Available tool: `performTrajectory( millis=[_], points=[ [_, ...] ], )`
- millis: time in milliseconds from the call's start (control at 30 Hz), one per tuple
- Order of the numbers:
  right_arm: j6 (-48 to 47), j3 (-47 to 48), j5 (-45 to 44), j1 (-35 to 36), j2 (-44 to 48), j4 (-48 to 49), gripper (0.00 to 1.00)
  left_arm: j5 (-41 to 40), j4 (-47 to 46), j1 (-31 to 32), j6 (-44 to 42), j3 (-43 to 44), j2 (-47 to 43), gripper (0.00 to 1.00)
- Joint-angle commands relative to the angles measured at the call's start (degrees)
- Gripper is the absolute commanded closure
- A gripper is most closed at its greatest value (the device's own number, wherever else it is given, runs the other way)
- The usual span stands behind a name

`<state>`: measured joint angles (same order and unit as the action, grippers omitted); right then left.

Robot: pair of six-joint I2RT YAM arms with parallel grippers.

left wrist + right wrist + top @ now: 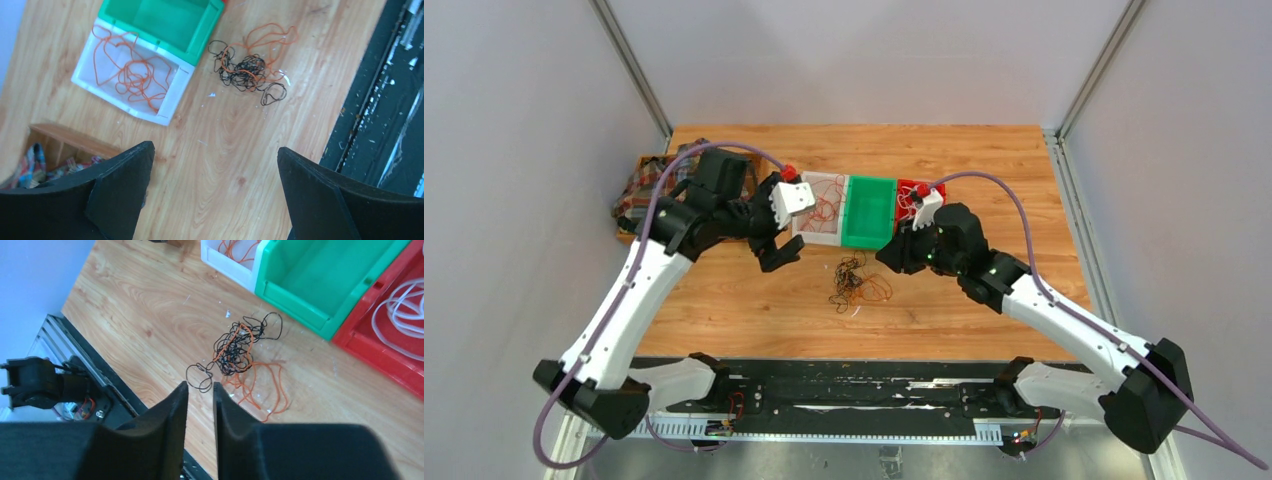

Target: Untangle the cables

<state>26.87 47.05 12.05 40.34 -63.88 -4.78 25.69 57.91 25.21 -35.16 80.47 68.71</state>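
A tangle of black and orange cables (856, 280) lies on the wooden table between my two grippers; it also shows in the left wrist view (247, 65) and the right wrist view (237, 347). Loose orange-red cables (132, 75) lie in the white bin (808, 236). White cables (402, 305) lie in the red bin (908, 187). My left gripper (779, 250) hovers left of the tangle, jaws wide open and empty (214, 150). My right gripper (892, 255) hovers right of the tangle, jaws almost closed with a narrow gap and nothing between them (200, 385).
A green bin (869, 212) stands between the white and red bins at the back. A wooden box with plaid cloth (649, 190) sits at the back left. A black rail (854, 395) runs along the near table edge. Grey walls enclose the sides.
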Motion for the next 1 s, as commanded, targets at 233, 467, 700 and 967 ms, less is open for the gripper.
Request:
performTrajectory(
  millis=[233, 467, 700, 967],
  points=[
    [-8.1, -4.22, 3.09, -0.93, -6.89, -4.78, 0.46, -1.75, 6.25, 1.95, -6.08, 0.78, -3.79, 0.02],
    [-14.41, 4.32, 4.69, -0.44, -19.47, -12.85, 0.41, -6.57, 7.5, 2.34, -9.4, 0.33, -4.25, 0.02],
    [-17.69, 5.92, 4.32, 0.3, -24.56, -13.95, 0.49, -7.87, 8.23, 2.79, -9.8, 1.63, -3.51, 0.02],
    [-18.54, 6.14, 4.97, 0.37, -27.16, -13.57, 0.76, -8.52, 8.1, 3.07, -10.07, 1.51, -3.4, 0.02]
  ],
)
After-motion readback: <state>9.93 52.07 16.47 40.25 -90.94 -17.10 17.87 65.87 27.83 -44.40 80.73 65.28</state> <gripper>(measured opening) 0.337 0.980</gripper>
